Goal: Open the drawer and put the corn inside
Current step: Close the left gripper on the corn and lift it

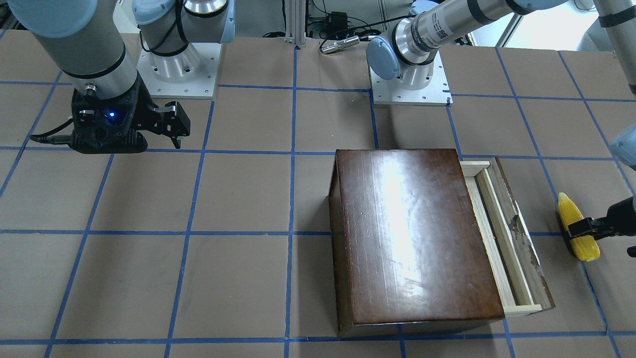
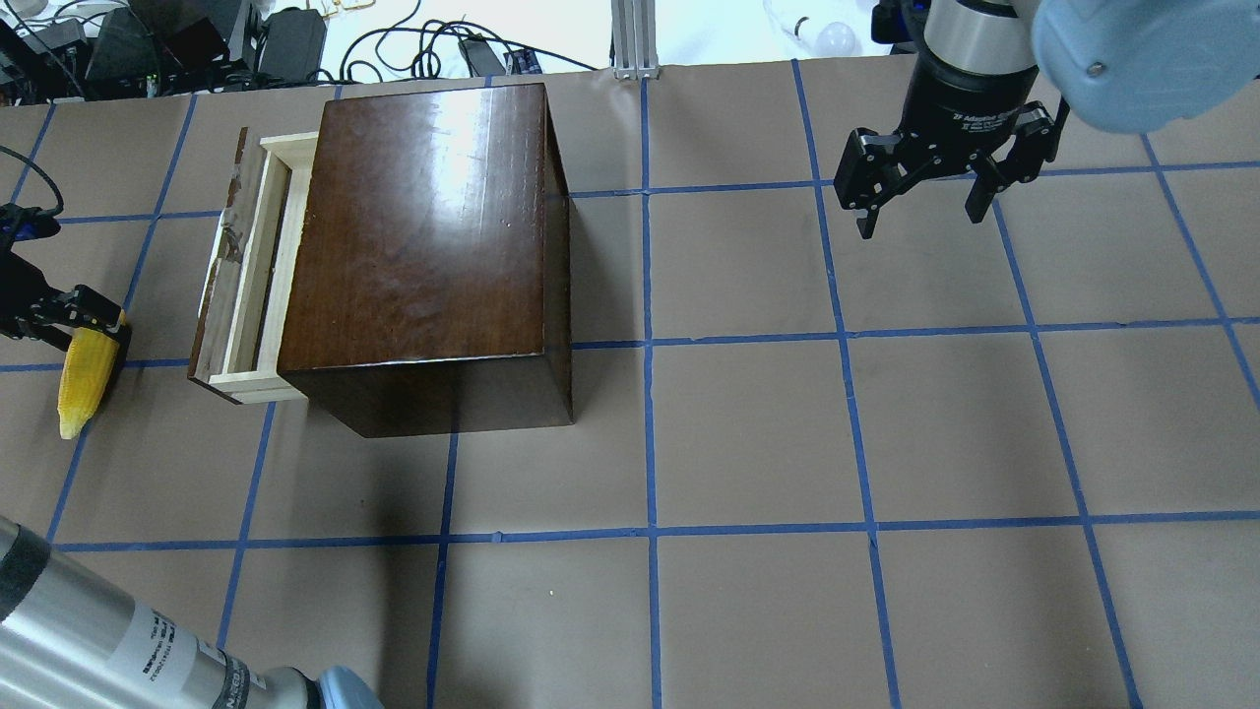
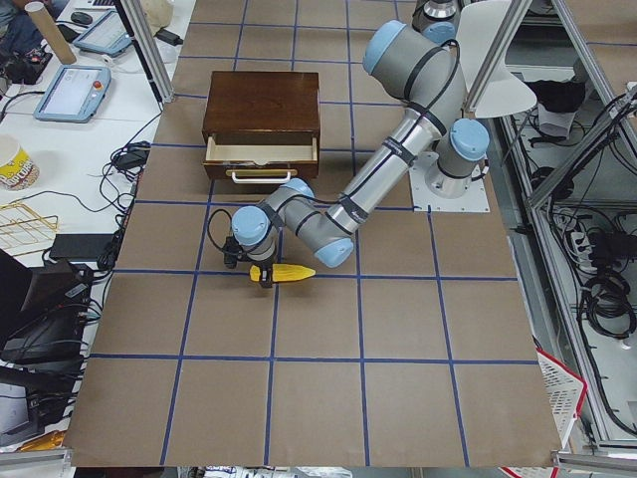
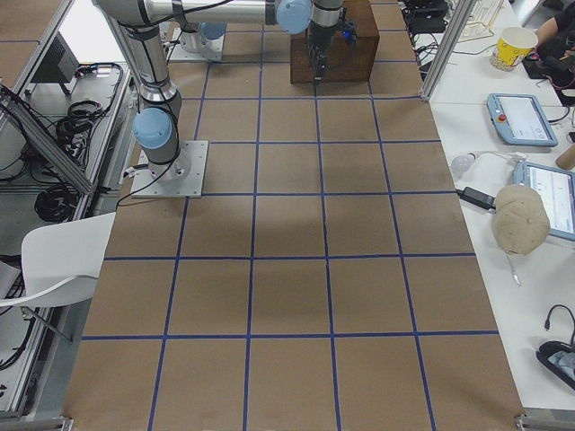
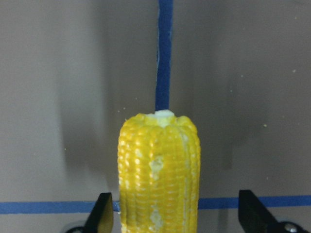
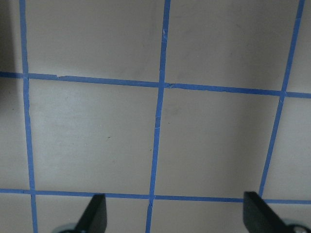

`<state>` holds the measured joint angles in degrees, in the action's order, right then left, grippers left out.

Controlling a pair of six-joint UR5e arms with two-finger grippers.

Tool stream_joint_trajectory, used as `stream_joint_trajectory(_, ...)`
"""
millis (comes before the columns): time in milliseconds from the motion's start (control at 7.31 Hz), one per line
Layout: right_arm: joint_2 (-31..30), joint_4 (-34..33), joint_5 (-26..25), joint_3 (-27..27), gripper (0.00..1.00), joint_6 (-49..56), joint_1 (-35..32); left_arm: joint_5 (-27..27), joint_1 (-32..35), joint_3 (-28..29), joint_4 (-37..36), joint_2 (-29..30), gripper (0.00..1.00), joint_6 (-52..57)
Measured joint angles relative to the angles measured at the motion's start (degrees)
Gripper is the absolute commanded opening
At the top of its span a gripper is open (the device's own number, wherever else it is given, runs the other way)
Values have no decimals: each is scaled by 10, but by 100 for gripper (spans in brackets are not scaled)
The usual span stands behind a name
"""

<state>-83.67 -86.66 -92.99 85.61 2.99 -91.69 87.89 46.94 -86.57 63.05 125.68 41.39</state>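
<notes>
The corn lies flat on the table to the left of the dark-brown box; it also shows in the front view and the left wrist view. The drawer is pulled partly out toward the corn, and its pale wood tray shows. My left gripper is open and straddles the corn's thick end, with a finger on each side and a gap at the right one. My right gripper is open and empty above the table, far right of the box.
Brown table paper with a blue tape grid. The two arm bases stand at the robot's edge. The left arm's forearm crosses the near left corner of the overhead view. Cables and gear lie beyond the far edge.
</notes>
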Motion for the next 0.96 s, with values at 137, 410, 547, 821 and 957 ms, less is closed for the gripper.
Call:
stream_joint_trajectory(137, 0, 0, 0, 0, 100, 0, 0, 2, 0, 0, -1, 1, 15, 6)
stream_joint_trajectory(410, 0, 0, 0, 0, 100, 0, 0, 13, 0, 0, -1, 1, 0, 16)
stream_joint_trajectory(547, 0, 0, 0, 0, 100, 0, 0, 15, 0, 1, -1, -1, 0, 17)
stream_joint_trajectory(821, 0, 0, 0, 0, 100, 0, 0, 24, 2, 7, 11, -14, 0, 16)
stream_joint_trajectory(957, 0, 0, 0, 0, 100, 0, 0, 28, 6, 11, 25, -28, 0, 16)
